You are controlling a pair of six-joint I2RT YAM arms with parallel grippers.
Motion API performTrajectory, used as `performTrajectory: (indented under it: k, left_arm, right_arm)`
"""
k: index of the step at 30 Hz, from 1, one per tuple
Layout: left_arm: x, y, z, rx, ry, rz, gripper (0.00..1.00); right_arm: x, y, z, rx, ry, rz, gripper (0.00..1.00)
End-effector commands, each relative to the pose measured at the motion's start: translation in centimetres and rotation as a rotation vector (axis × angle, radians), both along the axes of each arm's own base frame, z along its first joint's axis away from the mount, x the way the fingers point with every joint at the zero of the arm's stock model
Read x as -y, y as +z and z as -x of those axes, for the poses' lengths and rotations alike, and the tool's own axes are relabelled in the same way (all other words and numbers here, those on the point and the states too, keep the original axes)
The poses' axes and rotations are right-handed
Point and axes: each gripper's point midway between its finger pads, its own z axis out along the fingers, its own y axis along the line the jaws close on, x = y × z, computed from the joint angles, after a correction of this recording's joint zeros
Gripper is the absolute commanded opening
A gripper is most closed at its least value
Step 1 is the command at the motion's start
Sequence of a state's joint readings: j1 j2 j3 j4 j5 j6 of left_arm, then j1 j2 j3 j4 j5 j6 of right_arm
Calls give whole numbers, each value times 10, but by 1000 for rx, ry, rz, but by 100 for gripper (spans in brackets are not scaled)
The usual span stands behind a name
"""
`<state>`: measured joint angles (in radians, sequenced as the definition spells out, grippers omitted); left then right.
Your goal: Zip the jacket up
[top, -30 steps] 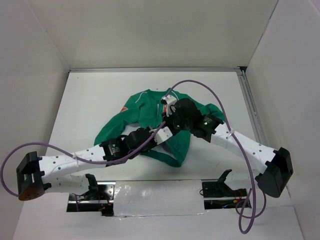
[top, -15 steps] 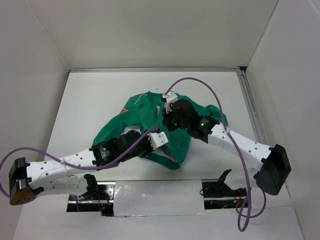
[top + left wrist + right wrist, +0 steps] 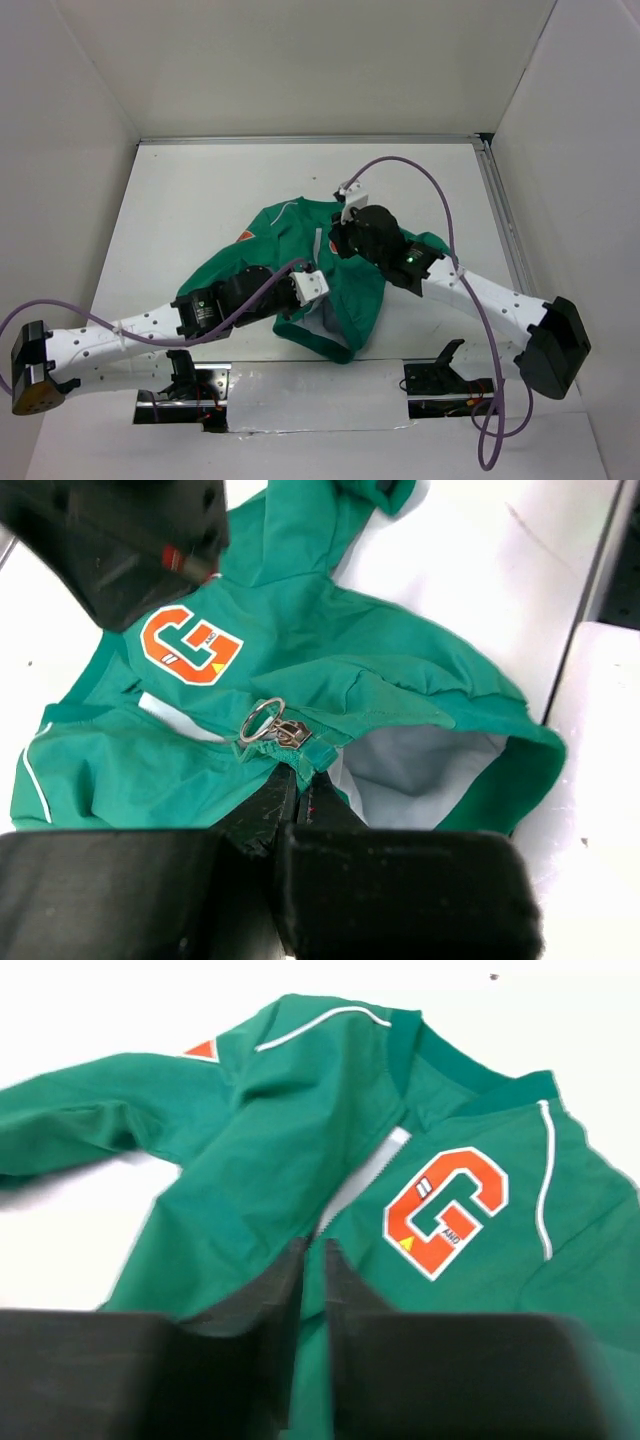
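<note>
The green jacket (image 3: 280,235) lies crumpled on the white table, front partly open. In the left wrist view its orange "G" patch (image 3: 190,645) faces up and the zipper slider with its ring pull (image 3: 268,723) sits at the bottom of the front. My left gripper (image 3: 300,775) is shut on the jacket's bottom edge just below that slider; from above it (image 3: 318,288) is at the near hem. My right gripper (image 3: 312,1245) is starting to open on green fabric beside the pale zipper teeth (image 3: 365,1175), left of the G patch (image 3: 447,1210); from above it (image 3: 338,240) is over the chest.
A metal rail (image 3: 500,220) runs along the table's right side. Purple cables (image 3: 420,175) loop above both arms. A shiny strip (image 3: 320,385) and two black mounts line the near edge. White walls close in the table on three sides.
My left gripper has drawn back toward the near edge, dragging the hem with it. The right gripper has shifted a little farther back, and the whole jacket has slid nearer.
</note>
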<state>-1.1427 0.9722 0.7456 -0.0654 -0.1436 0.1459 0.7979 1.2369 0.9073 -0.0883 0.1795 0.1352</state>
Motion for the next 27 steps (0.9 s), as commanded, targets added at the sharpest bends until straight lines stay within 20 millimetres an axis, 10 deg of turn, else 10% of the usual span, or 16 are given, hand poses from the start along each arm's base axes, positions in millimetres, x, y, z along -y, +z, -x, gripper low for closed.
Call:
performTrajectory:
  k: [1, 5, 10, 15, 19, 27]
  left_arm:
    - [8, 6, -7, 18, 37, 78, 0]
    - [7, -13, -3, -47, 50, 59, 0]
    - [-2, -49, 21, -309, 109, 25, 1]
    - [-7, -66, 48, -562, 164, -27, 25]
    - [-16, -79, 73, -732, 178, -56, 70]
    - [-31, -71, 100, -957, 285, 36, 99]
  right_arm:
    - [7, 25, 1, 3, -36, -163, 25]
    - [26, 5, 5, -134, -87, -240, 61]
    - [44, -30, 2, -262, -144, -254, 73]
    - [46, -49, 1, -322, -145, -230, 79]
    - [42, -60, -5, -346, -147, -219, 79]
    - [30, -64, -8, -387, -114, -225, 79]
